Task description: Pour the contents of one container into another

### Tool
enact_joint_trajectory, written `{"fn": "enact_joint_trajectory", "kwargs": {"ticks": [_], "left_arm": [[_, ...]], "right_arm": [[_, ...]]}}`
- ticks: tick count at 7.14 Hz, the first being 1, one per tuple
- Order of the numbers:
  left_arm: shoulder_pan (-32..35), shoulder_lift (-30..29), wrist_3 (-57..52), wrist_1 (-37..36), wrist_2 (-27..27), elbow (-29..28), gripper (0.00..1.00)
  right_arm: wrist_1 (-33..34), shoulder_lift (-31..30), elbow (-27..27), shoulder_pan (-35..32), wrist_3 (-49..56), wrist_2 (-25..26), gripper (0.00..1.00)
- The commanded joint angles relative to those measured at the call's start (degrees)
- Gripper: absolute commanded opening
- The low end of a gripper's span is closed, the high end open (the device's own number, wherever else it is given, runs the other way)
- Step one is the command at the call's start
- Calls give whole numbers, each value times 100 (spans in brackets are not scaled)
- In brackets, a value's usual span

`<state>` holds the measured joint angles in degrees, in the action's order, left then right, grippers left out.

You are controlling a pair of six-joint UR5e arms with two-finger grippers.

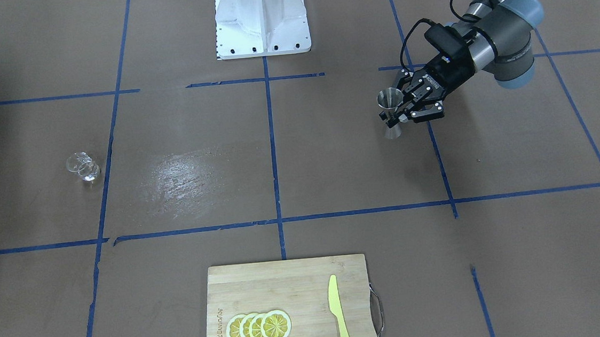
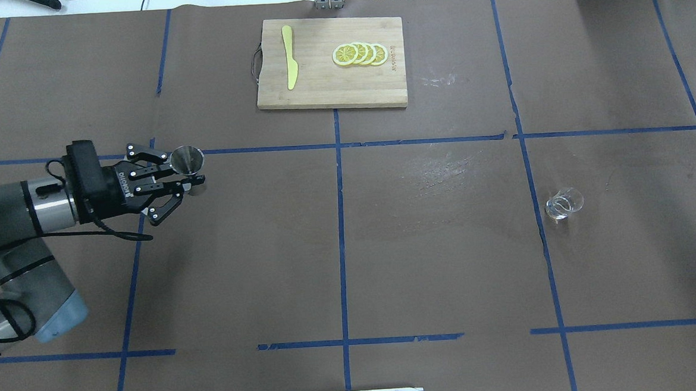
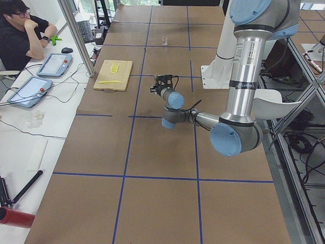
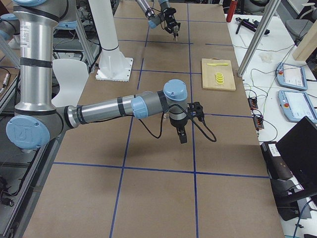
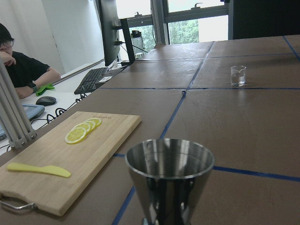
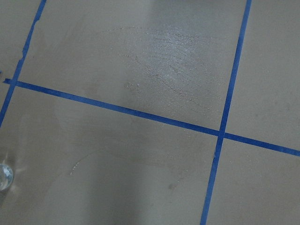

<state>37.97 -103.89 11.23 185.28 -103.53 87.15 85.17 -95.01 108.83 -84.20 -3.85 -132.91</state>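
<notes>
Your left gripper (image 2: 191, 178) is clamped on the jigger (image 2: 187, 160) at its waist, so swinging fast toward the far-right glass cup (image 2: 563, 203) could twist it loose.

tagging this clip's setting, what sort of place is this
Probably a robotics lab, not a kitchen: a brown table gridded with blue tape, the left end effector gripping a steel jigger, and a person at a side desk with touchscreen pendants.
</notes>
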Motion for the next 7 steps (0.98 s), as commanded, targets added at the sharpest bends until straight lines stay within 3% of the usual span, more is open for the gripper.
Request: {"fn": "enact_joint_trajectory", "kwargs": {"ticks": [1, 2, 4, 6, 7], "left_arm": [[-78, -1040, -60, -1006, -253, -110, 0], [-105, -1454, -69, -1482, -325, -163, 0], [-263, -1905, -34, -1504, -351, -653, 0], [-281, -2327, 149, -1504, -1052, -1060, 0], [-377, -2381, 195, -1469, -1090, -1051, 0]], "right_arm": [[0, 0, 24, 0, -177, -15, 100], [0, 18, 50, 0, -430, -16, 100], [-18, 88, 120, 0, -967, -16, 100], [-18, 106, 164, 0, -1021, -24, 100], [-26, 106, 304, 61, -1395, -33, 100]]}}
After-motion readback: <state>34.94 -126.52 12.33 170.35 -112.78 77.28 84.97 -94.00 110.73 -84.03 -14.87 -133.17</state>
